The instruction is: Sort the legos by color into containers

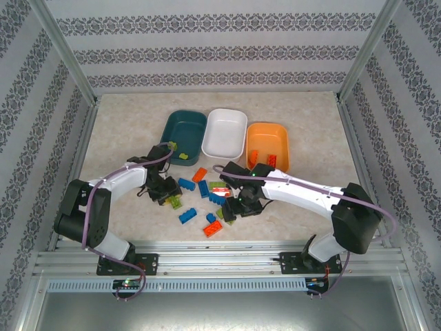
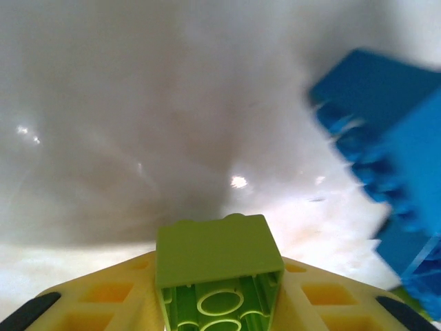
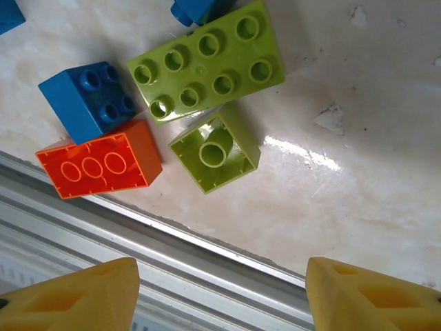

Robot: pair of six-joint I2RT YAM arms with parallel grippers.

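Both busy. Clamps a green brick [image 2: 217, 265] in the left gripper [image 1: 168, 196] beside the loose pile [image 1: 207, 194], presumably bound for the teal tub [image 1: 185, 127], already holding green. Spreads the right gripper [image 3: 220, 296] wide over a small green brick [image 3: 215, 153] by the front rail [image 3: 172, 238], lining up a grab.

End effector [image 3: 220, 283] spread wide; green lego [image 3: 214, 149] ahead.

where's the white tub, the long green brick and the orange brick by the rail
white tub [image 1: 225, 132]: top view, bare floor
long green brick [image 3: 207, 65]: right wrist view, studded top
orange brick [image 3: 100, 162]: right wrist view, hollow underside
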